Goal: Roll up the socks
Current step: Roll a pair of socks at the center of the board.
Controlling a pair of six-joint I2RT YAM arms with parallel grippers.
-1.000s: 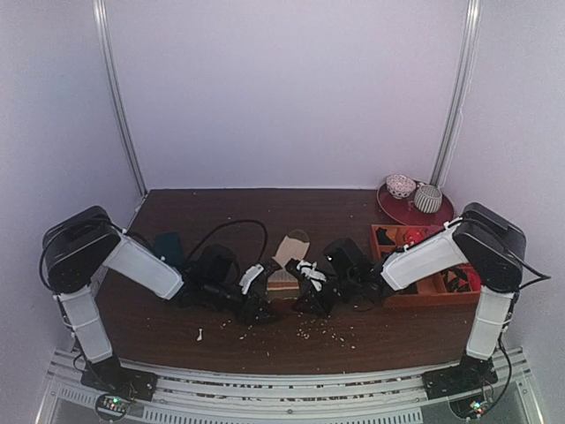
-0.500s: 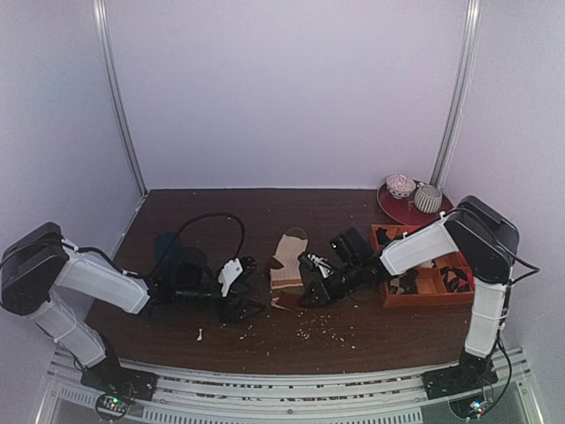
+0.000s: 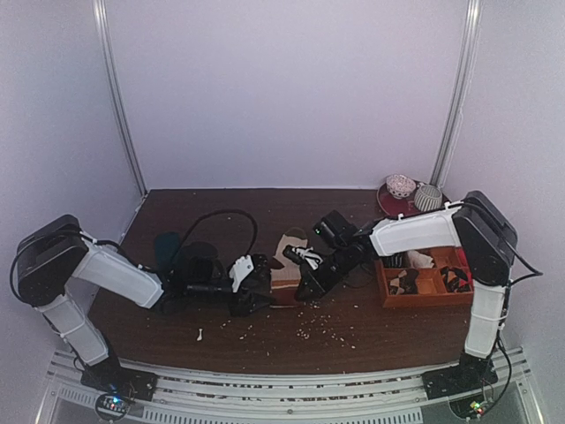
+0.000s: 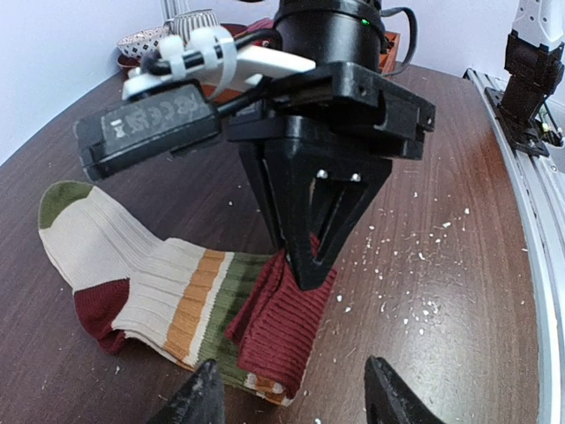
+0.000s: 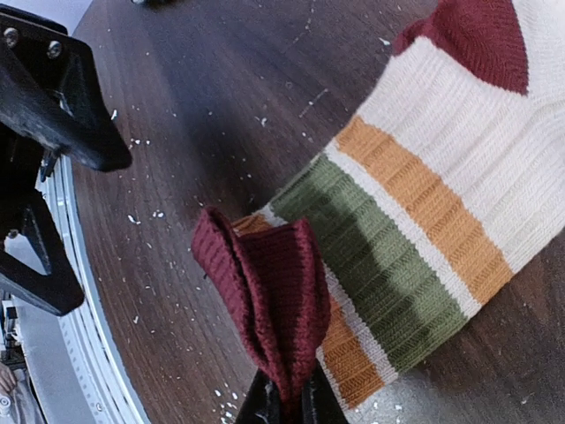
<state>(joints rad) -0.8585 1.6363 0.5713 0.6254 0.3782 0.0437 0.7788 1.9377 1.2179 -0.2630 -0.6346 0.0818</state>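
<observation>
The socks (image 3: 288,258) lie flat mid-table: cream knit with orange and green cross stripes and a dark red cuff at the near end. In the left wrist view the socks (image 4: 132,265) stretch to the left and the cuff (image 4: 282,309) is folded up and over the green stripe. My right gripper (image 3: 306,284) is shut on that cuff, pinching it from above; the right wrist view shows the cuff (image 5: 269,291) bunched between its tips (image 5: 287,408). My left gripper (image 3: 256,288) is open and empty, low over the table just left of the cuff (image 4: 296,402).
An orange compartment box (image 3: 424,296) holding small items stands at the right. Behind it is a red plate (image 3: 402,212) with a patterned bowl and a ribbed cup. A dark sock (image 3: 168,243) lies at the left. White crumbs (image 3: 322,334) dot the near table. A black cable (image 3: 221,216) loops behind the left arm.
My right gripper has pulled the dark red cuff up and back over the striped part. My left gripper has moved right, closer to the cuff.
</observation>
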